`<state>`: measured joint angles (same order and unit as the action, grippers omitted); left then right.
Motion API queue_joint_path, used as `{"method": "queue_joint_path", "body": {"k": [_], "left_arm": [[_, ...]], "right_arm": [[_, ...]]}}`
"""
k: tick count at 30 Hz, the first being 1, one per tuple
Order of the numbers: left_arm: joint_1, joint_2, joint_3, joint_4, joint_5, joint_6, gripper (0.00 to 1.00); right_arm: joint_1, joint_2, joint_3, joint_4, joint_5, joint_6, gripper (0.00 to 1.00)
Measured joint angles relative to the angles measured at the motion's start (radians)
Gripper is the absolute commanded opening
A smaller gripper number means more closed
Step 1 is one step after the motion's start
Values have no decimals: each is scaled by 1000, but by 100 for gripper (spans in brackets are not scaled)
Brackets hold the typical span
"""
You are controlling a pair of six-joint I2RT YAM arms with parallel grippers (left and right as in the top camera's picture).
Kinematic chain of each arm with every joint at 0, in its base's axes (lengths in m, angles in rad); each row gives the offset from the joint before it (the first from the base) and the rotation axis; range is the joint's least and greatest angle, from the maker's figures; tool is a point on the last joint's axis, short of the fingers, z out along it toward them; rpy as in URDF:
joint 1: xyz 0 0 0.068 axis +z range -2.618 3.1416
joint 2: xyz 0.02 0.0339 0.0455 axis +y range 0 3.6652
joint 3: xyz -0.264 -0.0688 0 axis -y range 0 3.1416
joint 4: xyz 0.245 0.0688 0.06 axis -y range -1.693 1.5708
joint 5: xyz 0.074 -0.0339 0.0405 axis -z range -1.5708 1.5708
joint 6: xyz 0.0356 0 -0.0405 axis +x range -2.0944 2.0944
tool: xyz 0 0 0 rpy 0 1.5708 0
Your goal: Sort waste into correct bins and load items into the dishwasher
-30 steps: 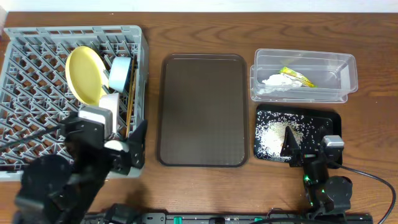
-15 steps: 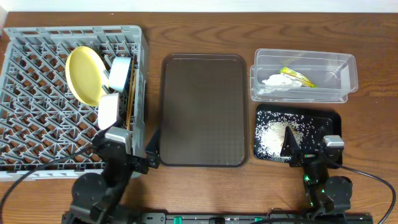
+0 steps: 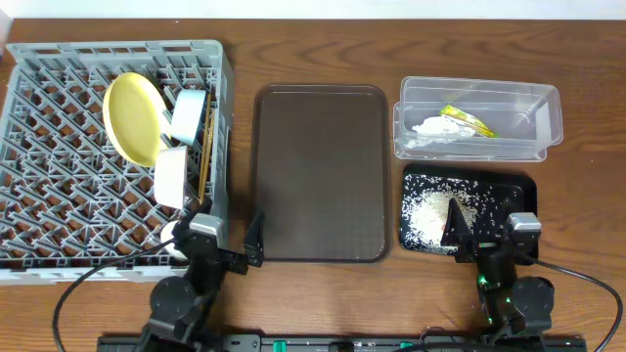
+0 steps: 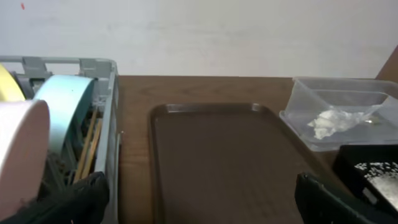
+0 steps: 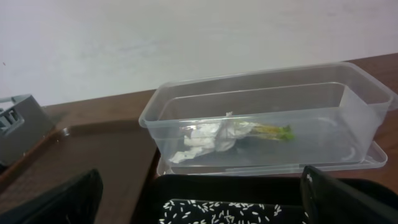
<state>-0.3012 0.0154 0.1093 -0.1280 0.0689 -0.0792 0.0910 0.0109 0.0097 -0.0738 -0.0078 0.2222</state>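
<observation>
The grey dish rack (image 3: 59, 147) at the left holds the yellow plate (image 3: 132, 117), pale blue bowl (image 3: 188, 114), white bowl (image 3: 172, 176) and chopsticks (image 3: 205, 161). A small white cup (image 3: 173, 237) shows partly behind my left arm. My left gripper (image 3: 225, 246) is open and empty at the front, between the rack and the brown tray. The clear tub (image 3: 548, 108) holds the tissue (image 3: 430, 127) and wrapper (image 3: 468, 119). The black tray (image 3: 518, 188) holds rice (image 3: 427, 217). My right gripper (image 3: 486, 235) is open and empty over the black tray's front edge.
The brown serving tray (image 3: 318, 176) lies in the middle and fills the lower centre of the left wrist view (image 4: 217, 155). The right wrist view shows the tub (image 5: 261, 93), rice (image 5: 230, 211) and a rack corner (image 5: 18, 124). Bare table runs along the front edge.
My left arm has drawn back from the rack towards the front edge and shifted right, its open gripper now beside the brown tray. The right arm has not moved.
</observation>
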Motion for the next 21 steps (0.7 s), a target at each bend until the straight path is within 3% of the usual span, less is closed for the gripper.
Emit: {"method": "queue_joint_path", "body": {"k": [21], "left_arm": [[0, -5, -77, 78, 0, 0, 96]], "right_arm": [[0, 0, 0, 0, 0, 0, 99]]}}
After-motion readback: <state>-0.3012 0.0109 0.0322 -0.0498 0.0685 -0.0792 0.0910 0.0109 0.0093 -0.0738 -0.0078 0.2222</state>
